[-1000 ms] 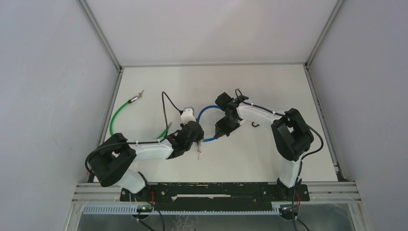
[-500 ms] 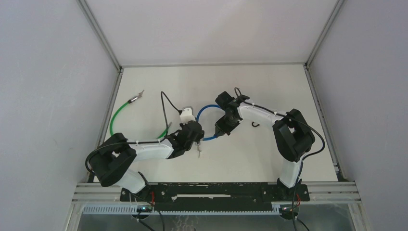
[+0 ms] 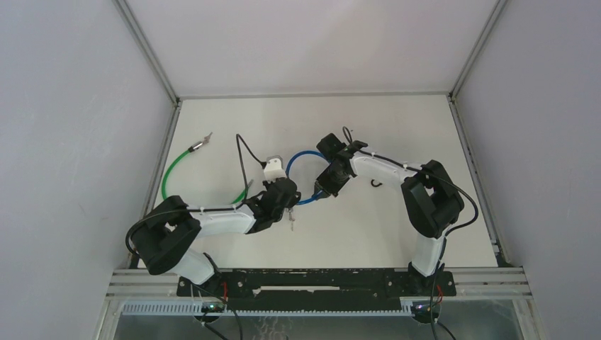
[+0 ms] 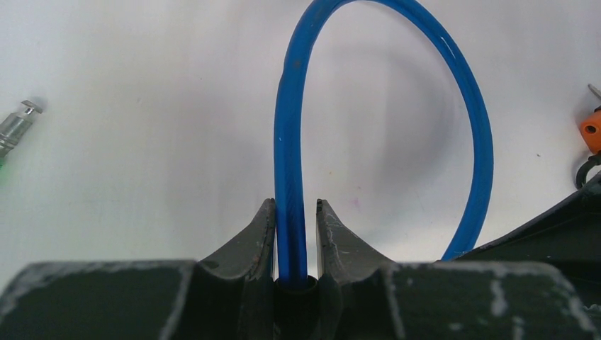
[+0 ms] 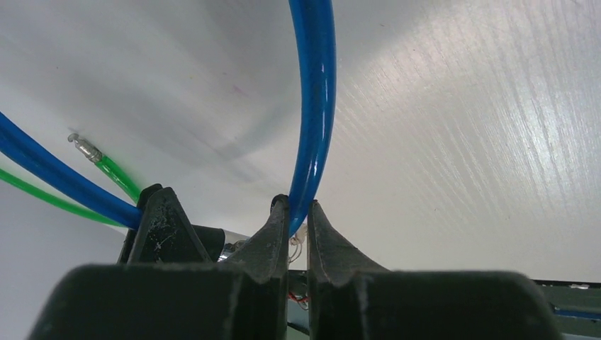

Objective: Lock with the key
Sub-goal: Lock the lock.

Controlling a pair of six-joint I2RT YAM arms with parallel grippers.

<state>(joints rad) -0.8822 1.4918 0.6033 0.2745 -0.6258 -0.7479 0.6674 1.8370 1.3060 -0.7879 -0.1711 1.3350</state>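
Right gripper [image 5: 298,210] low in frame, dark fingers [image 5: 273,241] nearly together, narrow slit between. Blue cable [image 5: 312,106] drops from top edge, end pinched between tips. Second blue stretch crosses lower left, meets black angular part [image 5: 164,219]. Green cable [image 5: 122,181] beside it, metal tip [image 5: 85,148] free. White table [image 5: 461,142], faint grain, glare at right.

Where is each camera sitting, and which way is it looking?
Top external: above and behind the arms, looking down at the table; shows the left arm, right arm, blue cable and green cable.
Left wrist: on the left arm, looking forward along the table at the blue cable's loop; the left fingers pinch it.
Right wrist: on the right arm, looking steeply down at the table; the right fingers flank the blue cable.
Shared: all three show the blue cable.
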